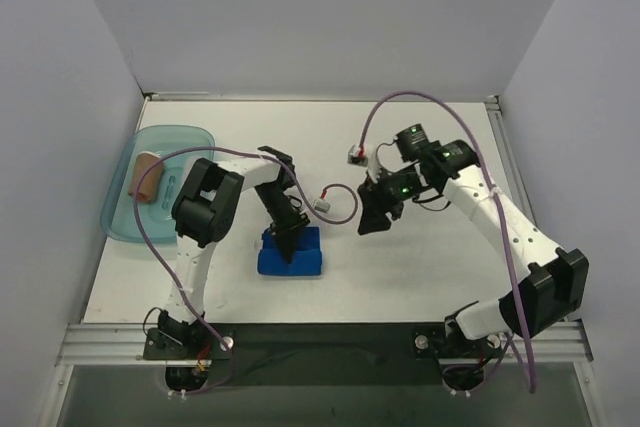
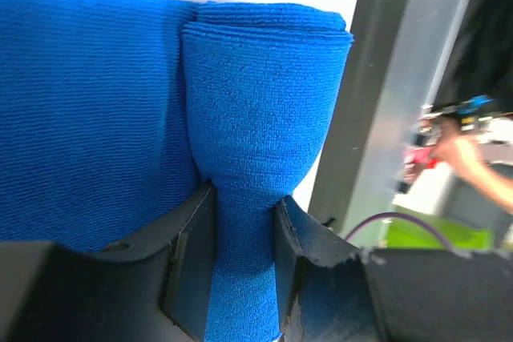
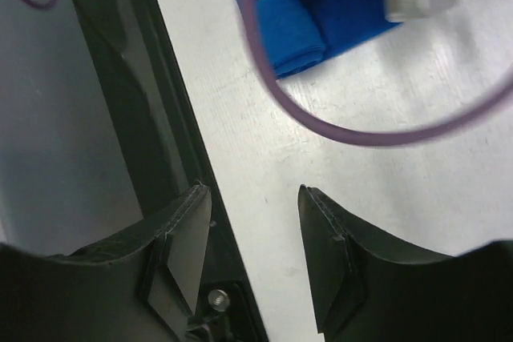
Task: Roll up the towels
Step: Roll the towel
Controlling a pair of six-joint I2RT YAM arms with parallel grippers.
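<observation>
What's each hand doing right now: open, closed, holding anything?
Left hand: closed on a bunched fold of the blue towel.
Right hand: open, holding nothing.

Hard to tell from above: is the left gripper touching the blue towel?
Touching. The left wrist view shows the left gripper pinching a rolled fold of the blue towel between both fingers.
</observation>
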